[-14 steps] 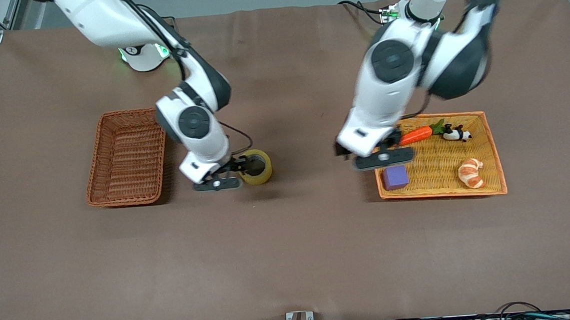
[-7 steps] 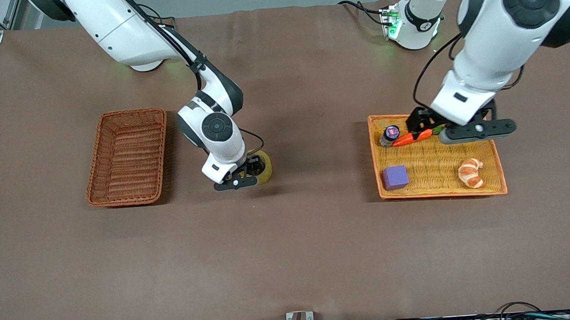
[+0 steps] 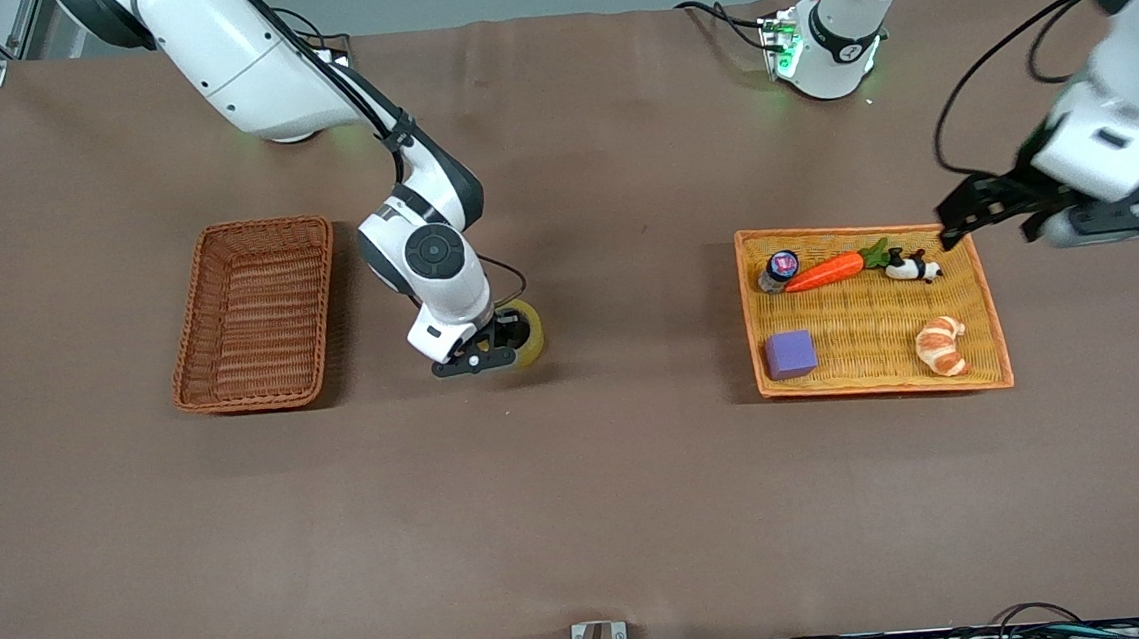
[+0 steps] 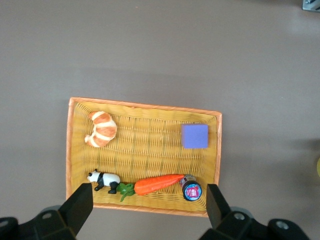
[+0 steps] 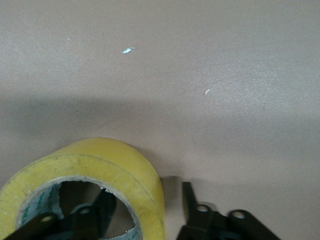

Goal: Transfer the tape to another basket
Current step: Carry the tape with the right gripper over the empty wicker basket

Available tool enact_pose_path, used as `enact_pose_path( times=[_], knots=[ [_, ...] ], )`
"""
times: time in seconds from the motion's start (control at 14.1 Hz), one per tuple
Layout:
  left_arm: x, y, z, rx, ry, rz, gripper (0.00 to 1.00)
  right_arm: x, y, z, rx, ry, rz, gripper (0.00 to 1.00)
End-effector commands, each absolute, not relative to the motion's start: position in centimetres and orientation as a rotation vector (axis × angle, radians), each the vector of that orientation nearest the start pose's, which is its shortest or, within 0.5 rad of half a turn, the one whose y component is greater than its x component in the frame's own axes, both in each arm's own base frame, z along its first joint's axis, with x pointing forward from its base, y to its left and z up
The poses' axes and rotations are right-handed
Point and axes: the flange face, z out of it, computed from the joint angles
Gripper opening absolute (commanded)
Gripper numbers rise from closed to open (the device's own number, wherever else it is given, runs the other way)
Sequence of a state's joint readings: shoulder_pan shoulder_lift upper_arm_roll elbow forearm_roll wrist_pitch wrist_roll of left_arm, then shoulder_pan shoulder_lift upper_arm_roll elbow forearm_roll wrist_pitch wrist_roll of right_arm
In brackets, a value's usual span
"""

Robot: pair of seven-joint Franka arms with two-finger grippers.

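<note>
The tape, a yellowish ring, lies flat on the brown table between the two baskets, close to the dark reddish-brown wicker basket. My right gripper is down at the tape and closing. In the right wrist view one finger is inside the tape's hole and the other stands outside its wall with a small gap, so my right gripper straddles the wall. My left gripper is open and empty over the yellow tray-basket's corner; it also shows in the left wrist view.
The yellow tray-basket with orange rim sits toward the left arm's end and holds a purple cube, a toy carrot, a small jar, a panda figure and a croissant. The tray-basket sits in the lower middle of the left wrist view.
My left arm has swung away from the tray's cube end out past its other end, uncovering the jar. My right gripper has turned and settled lower at the tape.
</note>
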State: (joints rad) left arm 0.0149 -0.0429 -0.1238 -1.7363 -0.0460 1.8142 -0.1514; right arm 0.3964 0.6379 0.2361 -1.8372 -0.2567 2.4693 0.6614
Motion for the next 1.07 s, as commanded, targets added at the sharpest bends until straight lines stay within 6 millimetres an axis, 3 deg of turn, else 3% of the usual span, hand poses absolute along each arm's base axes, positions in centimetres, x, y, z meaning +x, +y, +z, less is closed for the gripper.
enact_pose_path(
  times=[0.0,0.21,0.36,0.5,0.78,0.99],
  knots=[
    [54.2,-5.0,60.8,-3.203,0.009,-0.211,1.00,52.6,37.0,19.0,-3.147,-0.125,-0.059,0.02],
    [53.0,-2.7,62.2,-3.194,0.093,-0.181,1.00,54.3,36.1,21.0,-3.150,-0.046,-0.066,0.00],
    [53.1,-2.3,62.9,-3.177,0.155,-0.189,1.00,55.9,34.9,26.7,-3.201,0.056,-0.052,0.00],
    [54.7,-3.2,62.7,-3.176,0.176,-0.135,1.00,57.6,33.6,31.4,-3.216,0.112,-0.080,0.00],
    [55.8,-4.1,62.1,-3.185,0.132,-0.064,1.00,59.1,26.0,39.4,-3.260,0.021,-0.037,0.00],
    [56.0,-4.1,61.5,-3.161,0.100,-0.055,1.00,59.6,20.1,41.4,-3.286,-0.078,0.023,0.00]
  ],
)
